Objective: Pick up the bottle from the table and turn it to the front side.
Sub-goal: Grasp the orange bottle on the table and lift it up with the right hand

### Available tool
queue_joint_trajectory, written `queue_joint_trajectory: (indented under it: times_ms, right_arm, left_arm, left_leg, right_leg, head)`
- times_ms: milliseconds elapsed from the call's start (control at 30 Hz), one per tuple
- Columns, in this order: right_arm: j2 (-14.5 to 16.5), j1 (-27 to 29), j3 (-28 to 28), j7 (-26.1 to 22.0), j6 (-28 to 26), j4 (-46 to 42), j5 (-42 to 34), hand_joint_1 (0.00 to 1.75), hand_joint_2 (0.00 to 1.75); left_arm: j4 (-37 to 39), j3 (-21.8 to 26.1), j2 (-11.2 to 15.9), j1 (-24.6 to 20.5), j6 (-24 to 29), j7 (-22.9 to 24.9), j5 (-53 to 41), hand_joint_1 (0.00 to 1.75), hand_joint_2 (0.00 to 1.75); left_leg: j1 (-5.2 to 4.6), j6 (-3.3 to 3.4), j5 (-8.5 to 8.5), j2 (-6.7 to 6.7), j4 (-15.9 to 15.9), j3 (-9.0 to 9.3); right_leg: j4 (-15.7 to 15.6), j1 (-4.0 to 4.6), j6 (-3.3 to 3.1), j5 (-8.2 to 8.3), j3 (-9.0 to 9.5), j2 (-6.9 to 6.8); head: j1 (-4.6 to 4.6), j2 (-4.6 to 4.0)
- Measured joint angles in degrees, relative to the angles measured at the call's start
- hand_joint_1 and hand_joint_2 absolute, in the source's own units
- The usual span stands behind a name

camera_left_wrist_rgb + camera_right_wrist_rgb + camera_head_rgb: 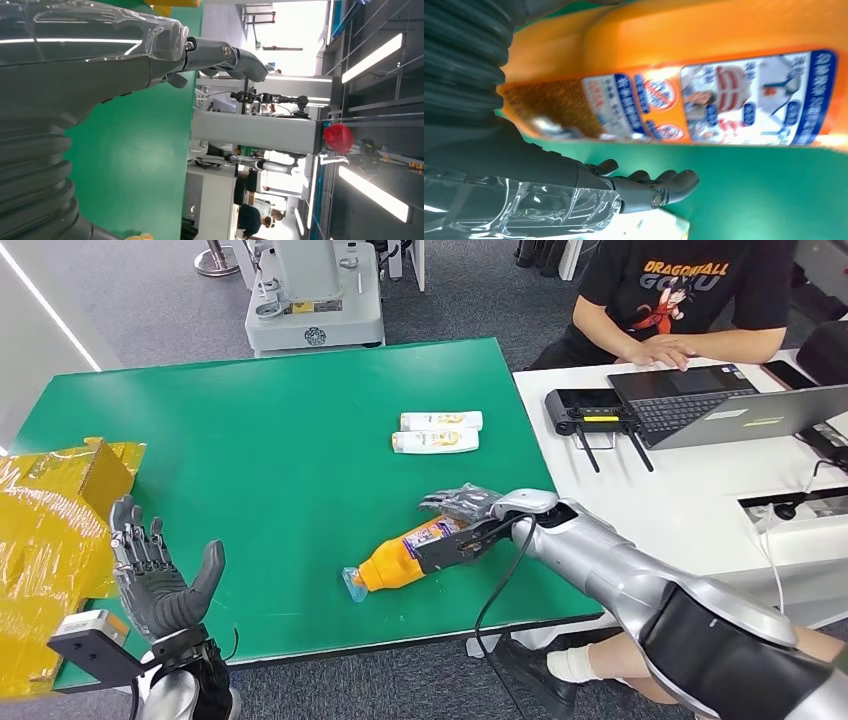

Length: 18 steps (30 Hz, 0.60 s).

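Note:
An orange bottle (400, 562) with a pale blue cap lies on its side on the green table (270, 420), near the front edge, cap toward my left. My right hand (470, 508) reaches over its base end with the fingers spread. Up close, the printed label of the bottle (704, 65) faces the wrist camera, and the fingers (659, 187) stretch out beside it with a strip of green table between them and the bottle. My left hand (155, 575) stands upright and open at the table's front left corner, holding nothing; its fingers (235, 55) are extended.
Two white tubes (437, 432) lie side by side mid-table beyond the bottle. Yellow wrapped packaging (50, 540) sits at the left edge by my left hand. To the right is a white desk (700, 480) with a laptop (740, 410), and a seated person (680, 300) rests their hands at the desk edge.

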Motion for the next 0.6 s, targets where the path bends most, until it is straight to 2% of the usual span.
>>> queue_joint_trajectory:
  times_ms: [167, 500, 600]
  right_arm:
    - [1.0, 2.4, 0.0, -0.1, -2.6, 0.3, -0.8, 0.00, 1.75]
    - [1.6, 3.5, -0.2, 0.0, -4.8, 0.3, -0.9, 0.00, 1.75]
    - [1.7, 3.6, -0.3, 0.2, -4.8, 0.3, -0.8, 1.30, 1.75]
  left_arm:
    - [0.0, 0.0, 0.0, 0.0, -0.1, 0.0, -0.1, 0.00, 1.75]
    - [0.0, 0.0, 0.0, 0.0, 0.8, 0.0, -0.2, 0.00, 1.75]
    - [0.0, 0.0, 0.0, 0.0, 1.0, 0.0, -0.2, 0.00, 1.75]
  left_leg:
    - [0.01, 0.00, 0.00, 0.02, 0.0, 0.02]
    - [0.01, 0.00, 0.00, 0.05, 0.0, 0.13]
    - [0.01, 0.01, 0.00, 0.04, 0.0, 0.14]
  right_leg:
    - [0.0, 0.00, -0.01, -0.01, 0.00, 0.02]
    - [0.0, 0.00, -0.01, 0.00, 0.10, 0.04]
    - [0.0, 0.00, 0.00, 0.00, 0.12, 0.03]
  head:
    - [-0.01, 0.00]
    - [0.00, 0.00]
    - [0.00, 0.00]
